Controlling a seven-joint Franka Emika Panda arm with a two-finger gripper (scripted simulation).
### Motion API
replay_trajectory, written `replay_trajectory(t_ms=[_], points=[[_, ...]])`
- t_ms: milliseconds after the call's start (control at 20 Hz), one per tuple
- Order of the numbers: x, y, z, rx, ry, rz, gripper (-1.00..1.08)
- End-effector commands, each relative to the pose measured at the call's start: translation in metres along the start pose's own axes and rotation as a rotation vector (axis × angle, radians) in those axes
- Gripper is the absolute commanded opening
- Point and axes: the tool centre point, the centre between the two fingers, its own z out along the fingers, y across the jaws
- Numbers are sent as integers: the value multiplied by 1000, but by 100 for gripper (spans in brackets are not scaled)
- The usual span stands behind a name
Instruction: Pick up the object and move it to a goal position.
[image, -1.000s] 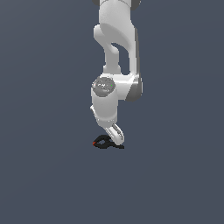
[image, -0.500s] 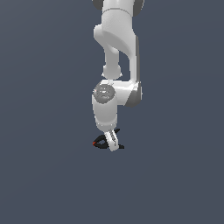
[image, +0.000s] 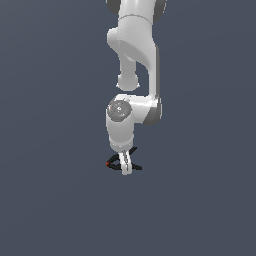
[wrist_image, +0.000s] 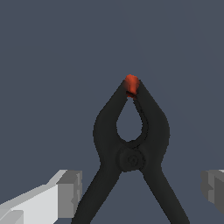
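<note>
Exterior view: my arm (image: 134, 75) hangs straight down over a flat grey-blue floor (image: 50, 150), with my gripper (image: 126, 169) lowered to the spring clamp (image: 116, 163). The clamp lies flat on the floor, directly beneath my fingers and partly hidden behind them. Its red tip (image: 108, 163) pokes out toward the exterior view's left, and a black handle end shows on the other side of my fingers.

Wrist view: my fingers (wrist_image: 70, 193) are spread wide, one to each side of the clamp (wrist_image: 130, 148), and neither pad touches it. They hold nothing. The gap between them is broader than the clamp's splayed handles at that level. One finger stands just beside the nearer handle; the other finger (wrist_image: 213, 189) is farther off from its handle, so the clamp sits off-centre between them. The red tip (wrist_image: 131, 84) points away from my palm, with the two black jaw arms closed together at it. The round pivot (wrist_image: 130, 159) lies between the jaws and the handles, which run out of the frame toward my wrist.
</note>
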Motion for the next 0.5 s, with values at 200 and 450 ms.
replay_trajectory(t_ms=[200,450], points=[[0,0,1,0,1,13,100],[0,0,15,0,1,14,100]])
